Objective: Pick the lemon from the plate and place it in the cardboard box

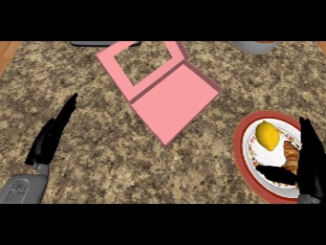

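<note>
Right hand [313, 165], black-fingered on its grey forearm, stands open over the right part of the red-rimmed, white-centred round plate [244, 143], fingers straight and pointing up the view, thumb [275, 173] spread leftward across the plate; it holds nothing. Yellow oval lemon [267, 135] lies on the plate's upper left part, up and to the left of my right palm and just beyond the thumb tip, apart from it. Its long axis runs roughly up and down the view, nearly parallel to my fingers. A brown croissant-like pastry [291, 155] lies between lemon and fingers. My left hand [51, 136], also open and empty, rests well apart at the counter's left, so the right is plainly the nearer. The pink, open, flat-lying cardboard box [176, 103] sits up and left of the plate, on the speckled granite counter [88, 162]. I judge the grasp calls for a short shift leftward and forward.
</note>
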You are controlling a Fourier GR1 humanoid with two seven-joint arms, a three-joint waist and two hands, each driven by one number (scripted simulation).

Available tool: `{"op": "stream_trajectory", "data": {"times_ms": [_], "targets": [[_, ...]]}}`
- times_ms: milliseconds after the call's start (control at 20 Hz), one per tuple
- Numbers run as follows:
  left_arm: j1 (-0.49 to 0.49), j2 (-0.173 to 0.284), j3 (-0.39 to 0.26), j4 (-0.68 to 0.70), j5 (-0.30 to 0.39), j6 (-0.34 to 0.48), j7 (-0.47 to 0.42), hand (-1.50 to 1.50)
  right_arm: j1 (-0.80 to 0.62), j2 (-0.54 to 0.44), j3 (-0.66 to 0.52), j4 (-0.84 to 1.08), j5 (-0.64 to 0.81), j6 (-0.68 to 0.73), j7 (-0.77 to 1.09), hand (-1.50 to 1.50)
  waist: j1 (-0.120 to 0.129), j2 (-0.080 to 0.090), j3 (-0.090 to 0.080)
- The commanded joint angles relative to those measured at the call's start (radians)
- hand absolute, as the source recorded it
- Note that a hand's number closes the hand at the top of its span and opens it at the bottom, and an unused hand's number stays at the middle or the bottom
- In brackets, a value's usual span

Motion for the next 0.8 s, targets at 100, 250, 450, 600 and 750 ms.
{"op": "stream_trajectory", "data": {"times_ms": [100,250,450,600,750], "targets": [[0.042,-0.031,0.016,-0.061,-0.035,-0.023,0.024,0.0,-0.012,0.031,0.007,0.038,0.009,-0.022,-0.013,-1.5,0.0,-0.001,0.0],[0.021,-0.04,0.006,-0.056,-0.053,-0.008,0.028,0.0,-0.082,0.006,-0.027,0.194,-0.043,-0.049,-0.119,-1.5,0.002,0.0,0.0],[-0.053,-0.059,0.033,0.062,-0.058,-0.007,-0.002,0.0,-0.099,0.046,0.016,0.131,-0.008,-0.007,-0.025,-1.5,-0.002,0.001,0.0],[0.003,-0.036,0.045,0.021,-0.042,-0.042,-0.026,0.0,-0.208,0.056,-0.01,0.265,0.002,-0.052,-0.026,-1.5,0.004,0.001,0.0],[0.049,-0.042,0.036,-0.099,-0.046,-0.059,0.029,0.0,-0.184,0.007,-0.054,0.284,-0.058,-0.047,-0.109,-1.5,0.003,0.0,0.0]]}}
